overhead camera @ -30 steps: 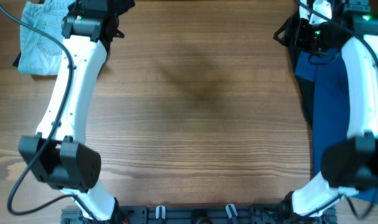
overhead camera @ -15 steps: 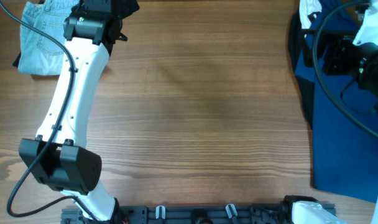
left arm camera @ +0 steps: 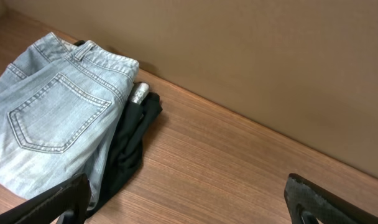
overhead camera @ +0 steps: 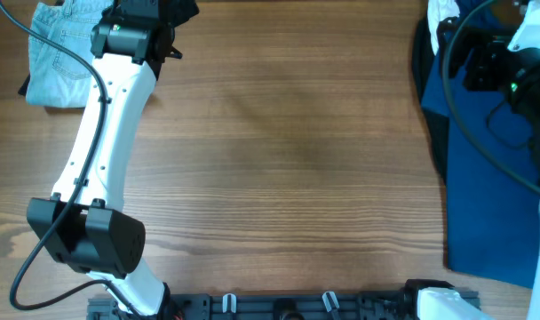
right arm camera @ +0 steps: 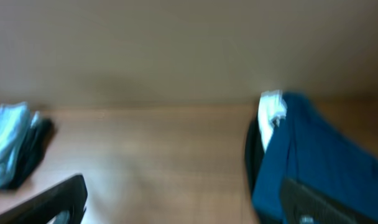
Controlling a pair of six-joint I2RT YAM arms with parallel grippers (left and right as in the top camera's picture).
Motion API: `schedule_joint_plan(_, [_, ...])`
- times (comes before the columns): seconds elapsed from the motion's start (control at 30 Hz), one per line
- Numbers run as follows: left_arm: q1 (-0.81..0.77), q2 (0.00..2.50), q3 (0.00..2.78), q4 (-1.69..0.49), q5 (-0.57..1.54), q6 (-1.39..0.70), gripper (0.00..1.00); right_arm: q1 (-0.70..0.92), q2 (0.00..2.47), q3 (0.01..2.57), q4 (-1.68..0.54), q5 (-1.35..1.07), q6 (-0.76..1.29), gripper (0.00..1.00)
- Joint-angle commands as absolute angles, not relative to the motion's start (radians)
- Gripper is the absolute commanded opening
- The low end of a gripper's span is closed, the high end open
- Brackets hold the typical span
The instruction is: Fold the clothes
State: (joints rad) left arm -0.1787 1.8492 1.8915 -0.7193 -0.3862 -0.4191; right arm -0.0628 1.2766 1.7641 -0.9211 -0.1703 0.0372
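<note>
The light-blue denim pants lie folded at the table's far left corner, back pocket up in the left wrist view. They rest partly on a black garment. My left gripper hovers just right of the pants, open and empty, with bare wood, some of the black garment and the edge of the pants showing between its fingers. My right gripper is raised over the far right side, open and empty. Its view is blurred and shows the pants small at far left.
A large dark navy-blue cloth covers the right edge of the table, also in the right wrist view. Black fabric with a white label lies under its far end. A brown wall backs the table.
My right arm has lifted and swung right, off the navy cloth's far end, and its wrist now sits higher. My left arm has shifted only slightly.
</note>
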Motion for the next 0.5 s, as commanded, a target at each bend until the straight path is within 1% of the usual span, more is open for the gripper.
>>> schedule_joint_plan(0.0, [-0.181,1.850,1.898,-0.720,-0.382,-0.400,1.00,-0.049,1.103,1.534,-0.756,-0.130,0.025,0.99])
schedule_joint_plan(0.03, [-0.181,1.850,1.898,-0.720,-0.382,-0.400,1.00,-0.049,1.051,1.446,-0.692,-0.130,0.026,1.00])
schedule_joint_plan(0.13, [-0.181,1.850,1.898,-0.720,-0.382,-0.399,1.00,-0.049,0.834,1.059,-0.408,-0.126,0.001,1.00])
schedule_joint_plan(0.17, [-0.181,1.850,1.898,-0.720,-0.382,-0.400,1.00,-0.049,0.792,0.985,-0.355,-0.126,0.000,1.00])
schedule_joint_plan(0.27, [-0.181,1.850,1.898,-0.720,-0.382,-0.399,1.00,-0.050,0.610,0.655,-0.146,-0.126,0.001,1.00])
schedule_joint_plan(0.37, [-0.181,1.850,1.898,-0.720,-0.382,-0.400,1.00,-0.050,0.448,0.399,-0.017,-0.126,0.031,1.00])
schedule_joint_plan(0.47, [-0.181,1.850,1.898,-0.720,-0.382,-0.400,1.00,-0.050,0.308,0.221,0.047,-0.127,0.064,1.00])
